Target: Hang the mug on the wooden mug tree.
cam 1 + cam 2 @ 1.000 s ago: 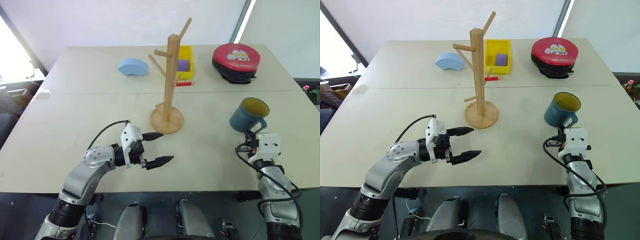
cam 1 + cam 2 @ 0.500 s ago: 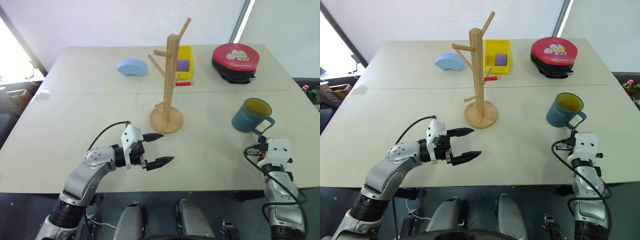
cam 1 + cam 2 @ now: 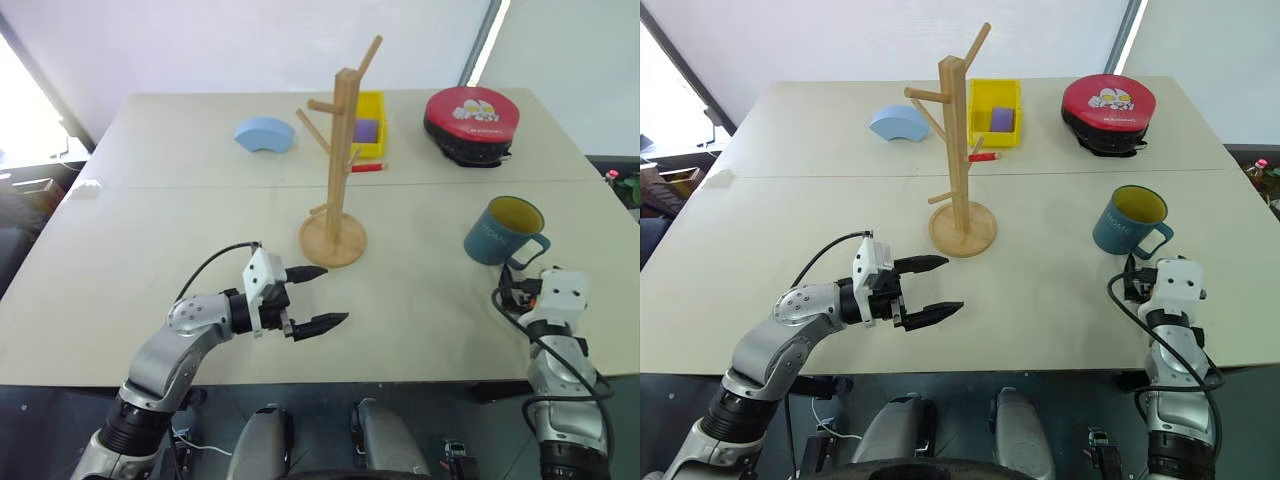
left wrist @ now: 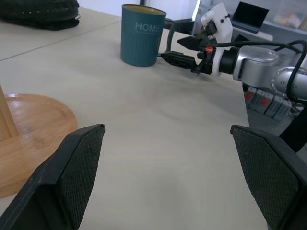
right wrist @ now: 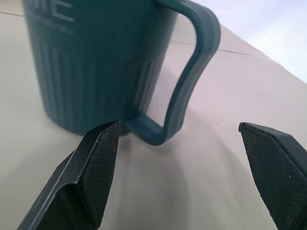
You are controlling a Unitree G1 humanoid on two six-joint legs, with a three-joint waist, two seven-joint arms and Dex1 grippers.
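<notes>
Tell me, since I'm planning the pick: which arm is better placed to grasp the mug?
Right. The right gripper sits open just in front of the mug, its handle between the fingers. The left gripper is open near the wooden mug tree, well away from the mug.

A pale beige table (image 3: 150, 230) stands before a plain white wall (image 3: 220, 45), with daylight entering at the left.

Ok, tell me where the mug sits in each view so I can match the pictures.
Left eye view: mug upright at the right, beyond the right gripper.
Right eye view: same spot.
Left wrist view: far side of the table.
Right wrist view: close up, handle between the fingers.
Shared landmark: the handle.
</notes>
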